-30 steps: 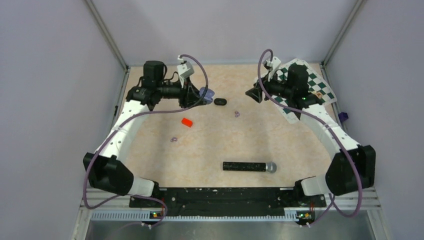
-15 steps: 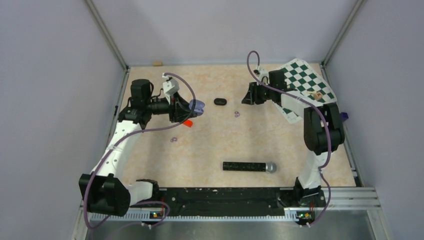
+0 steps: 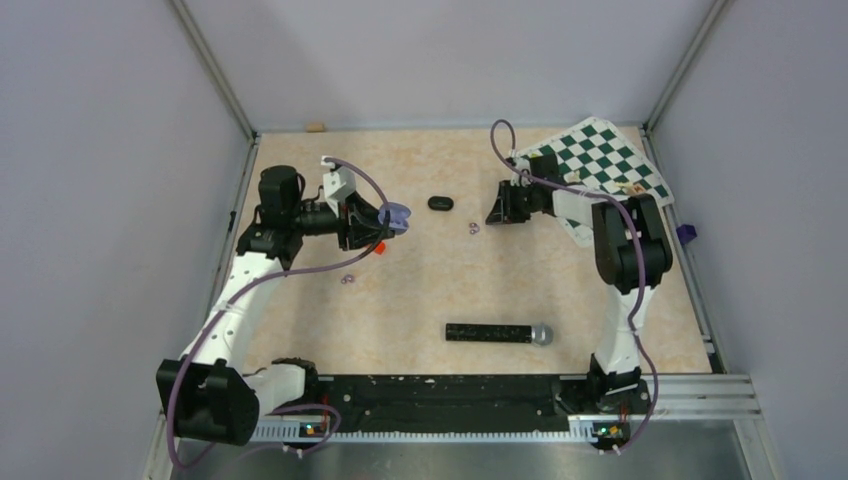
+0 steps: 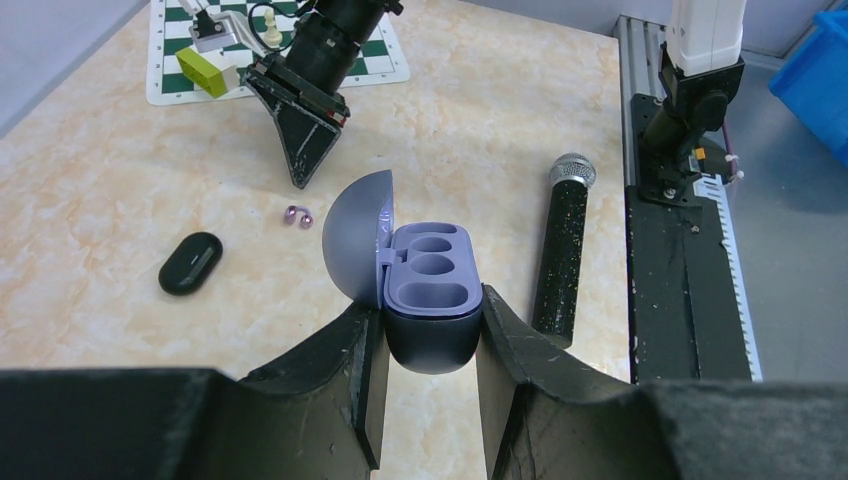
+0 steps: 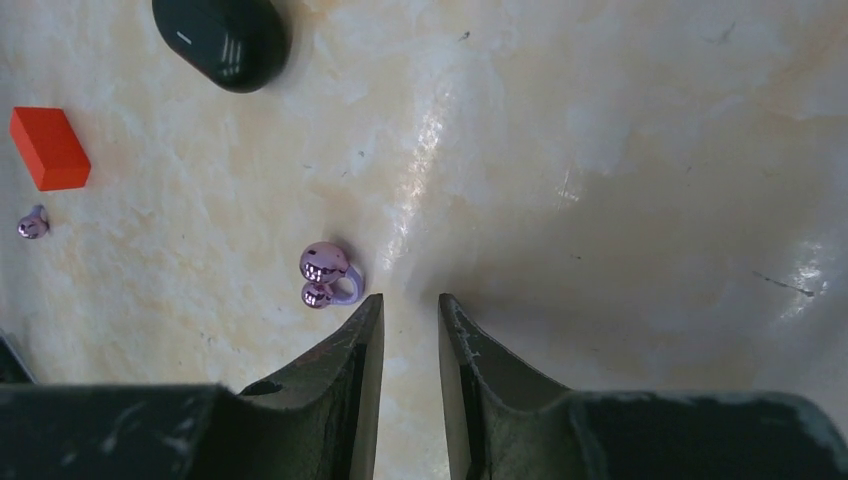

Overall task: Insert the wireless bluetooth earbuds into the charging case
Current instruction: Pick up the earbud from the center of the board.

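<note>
My left gripper (image 3: 383, 224) (image 4: 430, 318) is shut on the grey-blue charging case (image 3: 397, 214) (image 4: 432, 340). It holds the case above the table with the lid swung open and the lilac wells empty. One small shiny purple earbud (image 3: 473, 229) (image 4: 297, 215) (image 5: 326, 276) lies on the table just left of my right gripper's left fingertip (image 5: 372, 310). My right gripper (image 3: 493, 214) (image 5: 410, 300) hovers low there, its jaws a narrow gap apart with nothing between them. A second purple earbud (image 3: 347, 279) (image 5: 32, 224) lies nearer the left arm.
A glossy black oval pod (image 3: 440, 203) (image 4: 190, 263) (image 5: 222, 38) lies mid-back. A red block (image 3: 377, 245) (image 5: 48, 148) sits under the left gripper. A black microphone (image 3: 498, 333) (image 4: 562, 250) lies near the front. A chessboard mat (image 3: 600, 165) lies at the back right.
My left arm has drawn back to the left and nearer, carrying the open case. My right arm has folded in and its gripper has come down beside the purple earbud.
</note>
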